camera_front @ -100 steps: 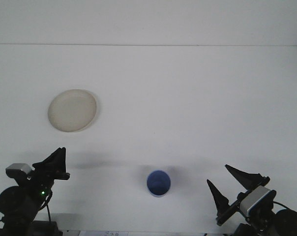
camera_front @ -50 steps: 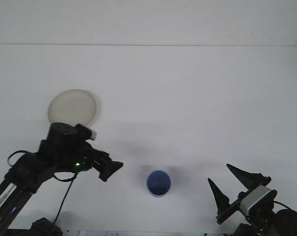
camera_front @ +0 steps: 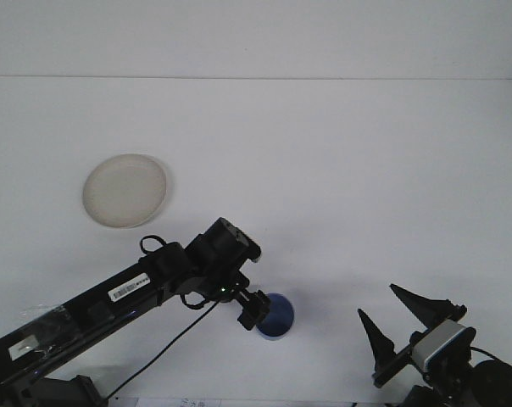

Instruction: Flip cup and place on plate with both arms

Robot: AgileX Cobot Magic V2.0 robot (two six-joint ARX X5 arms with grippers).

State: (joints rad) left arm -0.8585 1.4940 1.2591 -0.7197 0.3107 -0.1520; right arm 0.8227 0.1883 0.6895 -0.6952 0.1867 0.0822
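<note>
The white table (camera_front: 341, 170) fills the view, its far edge running across the top. The left arm (camera_front: 112, 297) stretches diagonally from the lower left corner toward the middle near edge, a black cable hanging under it. The cream plate (camera_front: 124, 190) lies flat at the left, well apart from everything else. The right gripper (camera_front: 397, 321) sits at the lower right corner with its two black fingers spread wide, holding nothing. The blue cup (camera_front: 279, 315) stands near the front edge, partly hidden by the left gripper (camera_front: 252, 311), which sits at the cup's left rim; whether it is released or clenched cannot be told.
</note>
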